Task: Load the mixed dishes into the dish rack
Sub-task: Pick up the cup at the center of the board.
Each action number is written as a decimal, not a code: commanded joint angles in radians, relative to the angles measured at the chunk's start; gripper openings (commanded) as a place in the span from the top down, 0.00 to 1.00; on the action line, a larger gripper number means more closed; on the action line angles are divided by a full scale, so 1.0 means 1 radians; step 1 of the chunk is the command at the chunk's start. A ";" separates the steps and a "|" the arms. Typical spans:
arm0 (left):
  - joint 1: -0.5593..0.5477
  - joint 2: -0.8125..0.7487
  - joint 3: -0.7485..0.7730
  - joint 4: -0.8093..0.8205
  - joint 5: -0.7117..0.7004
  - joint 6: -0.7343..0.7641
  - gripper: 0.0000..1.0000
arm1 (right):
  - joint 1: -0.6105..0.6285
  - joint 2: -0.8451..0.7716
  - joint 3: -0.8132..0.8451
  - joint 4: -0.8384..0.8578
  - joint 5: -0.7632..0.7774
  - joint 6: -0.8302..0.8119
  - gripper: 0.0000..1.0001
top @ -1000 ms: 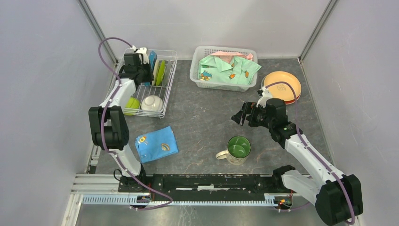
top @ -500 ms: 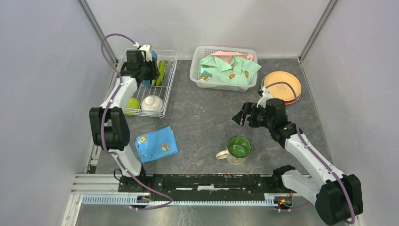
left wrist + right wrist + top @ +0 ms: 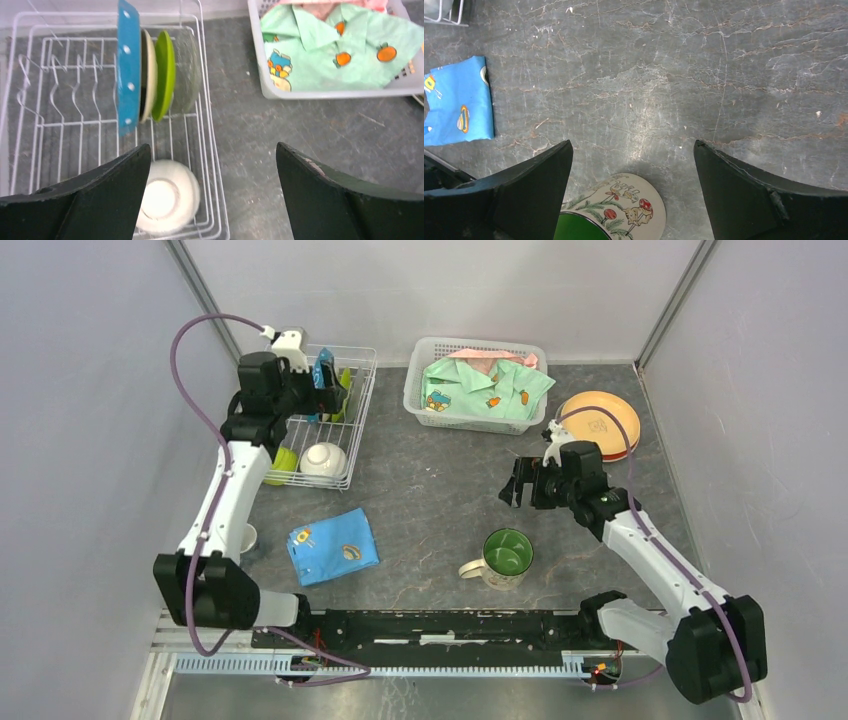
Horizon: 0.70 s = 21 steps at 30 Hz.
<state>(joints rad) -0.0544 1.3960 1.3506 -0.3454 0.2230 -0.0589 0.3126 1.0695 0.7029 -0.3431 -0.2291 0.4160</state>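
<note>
The white wire dish rack (image 3: pixel 365 400) stands at the far left. In the left wrist view a blue dotted plate (image 3: pixel 128 70), a cream plate (image 3: pixel 148 75) and a lime-green plate (image 3: pixel 164 75) stand on edge in the rack (image 3: pixel 65 100), with a white bowl (image 3: pixel 162 197) upside down near its front. My left gripper (image 3: pixel 212 145) hangs open above the rack's right edge (image 3: pixel 328 400), holding nothing. My right gripper (image 3: pixel 632 141) is open just above the green-lined mug (image 3: pixel 624 210), which stands on the table (image 3: pixel 505 555). Orange and red plates (image 3: pixel 600 422) lie stacked at the far right.
A white latticed basket (image 3: pixel 415 390) with green clothing sits at the back centre. A folded blue cloth (image 3: pixel 332 546) lies front left. A green cup (image 3: pixel 281 462) sits in the rack beside the bowl. A small white cup (image 3: pixel 245 537) stands by the left arm.
My left gripper has opened and let go of the blue dotted plate, now standing in the rack, and the arm has drawn back. The right gripper shifted slightly right.
</note>
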 commanded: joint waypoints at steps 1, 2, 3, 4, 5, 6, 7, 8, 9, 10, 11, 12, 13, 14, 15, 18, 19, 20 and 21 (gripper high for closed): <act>-0.022 -0.101 -0.130 0.029 0.037 -0.085 0.00 | -0.003 -0.047 0.040 -0.004 -0.017 -0.057 0.02; -0.028 -0.129 -0.160 0.042 0.044 -0.103 0.00 | -0.002 -0.051 0.050 -0.022 -0.004 -0.064 0.03; -0.034 -0.156 -0.192 0.053 0.050 -0.118 0.00 | -0.003 -0.054 0.065 -0.042 0.002 -0.072 0.05; -0.040 -0.180 -0.221 0.063 0.051 -0.133 0.00 | -0.004 -0.052 0.082 -0.073 0.010 -0.085 0.07; -0.042 -0.204 -0.247 0.074 0.054 -0.144 0.00 | -0.004 -0.051 0.101 -0.107 0.014 -0.101 0.08; -0.042 -0.225 -0.273 0.082 0.057 -0.154 0.00 | -0.004 -0.049 0.115 -0.136 0.017 -0.115 0.11; -0.043 -0.256 -0.297 0.091 0.058 -0.165 0.00 | -0.002 -0.050 0.127 -0.167 0.018 -0.127 0.12; -0.044 -0.280 -0.325 0.106 0.062 -0.173 0.00 | -0.002 -0.054 0.135 -0.193 0.017 -0.139 0.13; -0.044 -0.302 -0.352 0.127 0.069 -0.175 0.00 | -0.002 -0.057 0.140 -0.213 0.015 -0.148 0.15; -0.044 -0.332 -0.382 0.155 0.064 -0.181 0.00 | 0.000 -0.061 0.144 -0.234 0.012 -0.156 0.16; -0.044 -0.361 -0.417 0.190 0.042 -0.206 0.00 | 0.001 -0.064 0.146 -0.251 0.005 -0.164 0.18; -0.044 -0.389 -0.452 0.228 0.013 -0.251 0.00 | 0.003 -0.065 0.148 -0.268 -0.008 -0.174 0.19; -0.043 -0.408 -0.479 0.242 -0.013 -0.303 0.00 | 0.007 -0.071 0.150 -0.281 -0.022 -0.181 0.20; -0.043 -0.413 -0.489 0.240 -0.035 -0.338 0.00 | 0.010 -0.072 0.149 -0.296 -0.036 -0.184 0.21; -0.045 -0.410 -0.493 0.227 -0.050 -0.368 0.00 | 0.016 -0.074 0.151 -0.312 -0.044 -0.188 0.22; -0.046 -0.386 -0.502 0.199 -0.062 -0.416 0.00 | 0.047 -0.081 0.153 -0.352 -0.050 -0.200 0.23; -0.047 -0.384 -0.511 0.201 -0.053 -0.418 0.00 | 0.059 -0.082 0.155 -0.367 -0.048 -0.205 0.23; -0.046 -0.386 -0.521 0.219 -0.033 -0.415 0.00 | 0.068 -0.085 0.156 -0.384 -0.046 -0.207 0.23; -0.048 -0.388 -0.531 0.232 -0.015 -0.414 0.00 | 0.079 -0.088 0.156 -0.395 -0.043 -0.209 0.23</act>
<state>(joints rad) -0.0978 1.0039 0.8520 -0.1802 0.1978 -0.3855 0.3573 1.0088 0.8173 -0.6624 -0.2554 0.2428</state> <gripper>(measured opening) 0.996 0.774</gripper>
